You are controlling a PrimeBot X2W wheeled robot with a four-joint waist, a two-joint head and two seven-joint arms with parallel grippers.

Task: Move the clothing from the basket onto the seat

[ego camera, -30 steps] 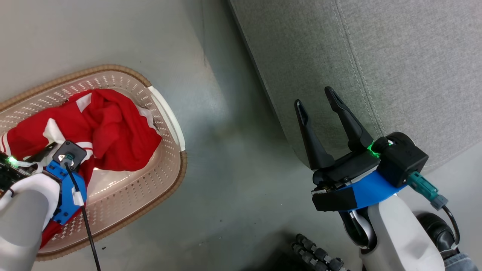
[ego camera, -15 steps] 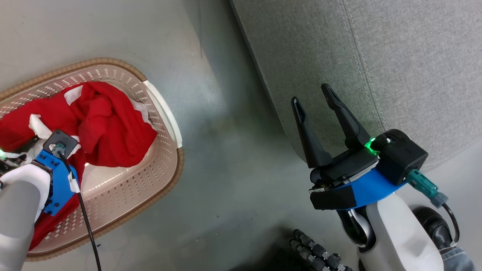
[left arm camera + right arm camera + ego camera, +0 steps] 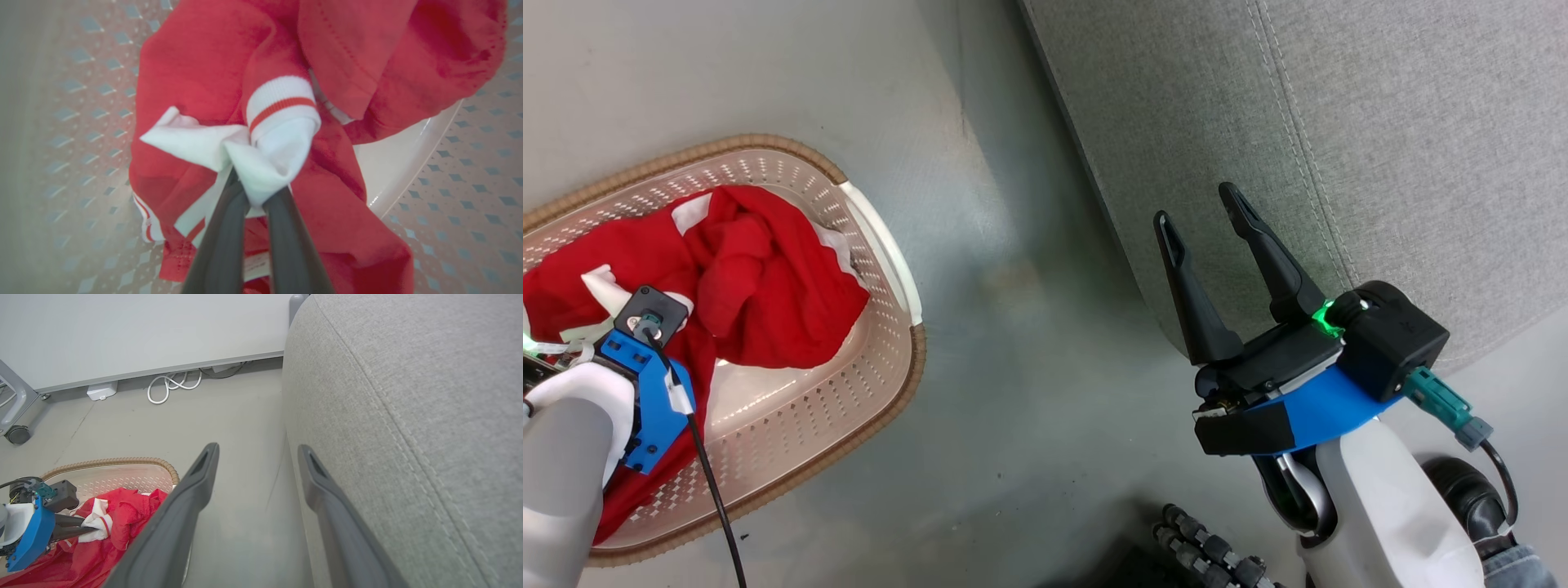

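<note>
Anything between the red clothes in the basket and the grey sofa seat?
Nothing lies on the grey floor between the cream perforated basket and light grey fabric seat. The soft red clothing must clear the basket's wall; the open right end effector hovers near the seat's edge.

Clothing (image 3: pixel 768 278): bright red with white patches; cuff (image 3: pixel 282 102) ribbed white with one red stripe. Basket (image 3: pixel 792 425): cream, rows of small perforations; rim (image 3: pixel 916 367) brown, woven; handle (image 3: pixel 886 249) white. Seat (image 3: pixel 1380 122): light grey weave, paler stitched lines. Floor (image 3: pixel 1029 367): dull grey-green. Right gripper (image 3: pixel 1201 208): black fingers, blue mount, green light.
</note>
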